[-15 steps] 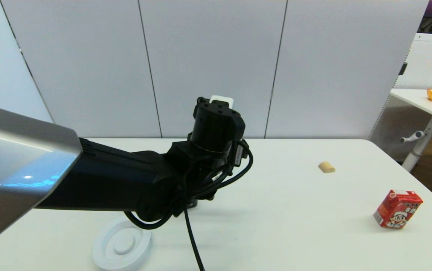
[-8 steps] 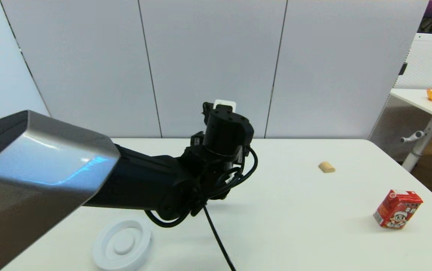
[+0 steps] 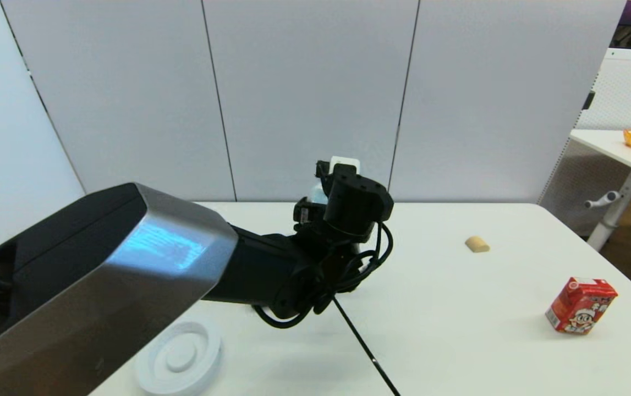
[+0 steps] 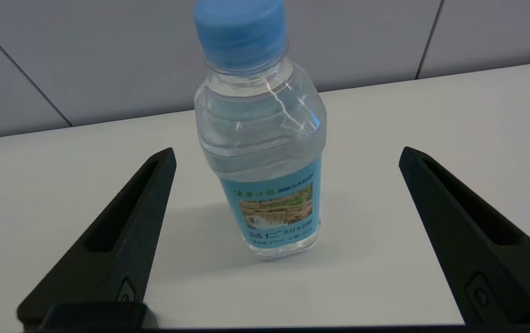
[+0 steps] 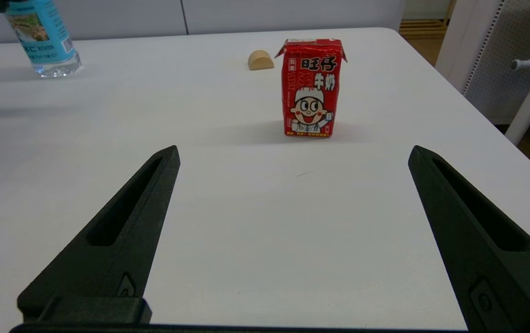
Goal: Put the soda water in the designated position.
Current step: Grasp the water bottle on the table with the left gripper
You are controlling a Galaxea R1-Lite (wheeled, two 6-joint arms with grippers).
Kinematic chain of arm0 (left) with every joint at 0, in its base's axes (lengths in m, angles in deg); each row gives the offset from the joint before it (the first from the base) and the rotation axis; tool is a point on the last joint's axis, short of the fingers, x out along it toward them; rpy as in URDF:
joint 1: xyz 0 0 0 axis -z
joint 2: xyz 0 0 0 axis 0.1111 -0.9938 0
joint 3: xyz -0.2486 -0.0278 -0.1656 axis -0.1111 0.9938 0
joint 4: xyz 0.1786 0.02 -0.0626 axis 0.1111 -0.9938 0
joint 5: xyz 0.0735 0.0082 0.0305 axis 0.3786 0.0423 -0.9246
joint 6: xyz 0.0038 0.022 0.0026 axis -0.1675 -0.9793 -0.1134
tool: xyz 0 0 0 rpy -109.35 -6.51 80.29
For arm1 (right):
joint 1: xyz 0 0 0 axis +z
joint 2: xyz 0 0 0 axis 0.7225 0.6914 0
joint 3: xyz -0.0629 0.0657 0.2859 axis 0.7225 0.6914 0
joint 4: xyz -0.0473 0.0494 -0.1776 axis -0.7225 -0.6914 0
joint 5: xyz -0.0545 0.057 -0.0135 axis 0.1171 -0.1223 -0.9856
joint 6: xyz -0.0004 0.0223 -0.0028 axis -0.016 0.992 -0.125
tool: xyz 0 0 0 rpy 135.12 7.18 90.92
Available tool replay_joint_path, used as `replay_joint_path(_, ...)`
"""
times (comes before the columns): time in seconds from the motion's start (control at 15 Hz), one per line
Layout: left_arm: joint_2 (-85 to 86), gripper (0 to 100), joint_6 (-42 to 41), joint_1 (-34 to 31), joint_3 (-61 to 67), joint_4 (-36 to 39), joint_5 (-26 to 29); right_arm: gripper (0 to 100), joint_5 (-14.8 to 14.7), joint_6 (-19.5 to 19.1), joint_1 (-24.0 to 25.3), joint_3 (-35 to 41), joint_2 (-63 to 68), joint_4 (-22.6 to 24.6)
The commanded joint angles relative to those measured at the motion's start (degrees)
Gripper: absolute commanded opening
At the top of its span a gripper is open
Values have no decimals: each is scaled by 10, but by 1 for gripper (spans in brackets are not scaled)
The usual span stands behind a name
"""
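While the left arm reaches across the table, findings stand as follows.

Soda water: the bottle [image 4: 261,138] stands upright on the white table [image 3: 458,330] near its far edge, blue cap on, label facing the left wrist camera; in the head view the arm hides nearly all of it.

Left gripper: the left gripper [image 4: 285,157] has its fingers spread wide, one either side of the bottle and well apart from it — nothing is pinched.

Right gripper: the right gripper [image 5: 292,155] is likewise spread and empty, low over the table's right part, idle, facing the red milk carton [image 5: 311,88].

Step in hand: judged to be the approach for the pick-up; the bottle is not yet grasped.

Next move calls for: bringing the fingers forward to the labelled body, centred, then closing firmly — the clear plastic looks smooth and could slip or tip.

Destination: a white round disc [image 3: 179,357] lies near the table's front left; whether it is the designated position cannot be told.

Other items: a small tan block [image 3: 477,244] lies right of centre.
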Motion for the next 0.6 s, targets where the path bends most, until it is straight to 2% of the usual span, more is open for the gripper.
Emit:
replay_joint_path(0.07,-42,100,1,-3,-40,2,-23,100,0,0,0,0,0,0)
replay_joint_path(0.6,-102,100,-7,-49,-120,-4,-22,100,0,0,0,0,0,0)
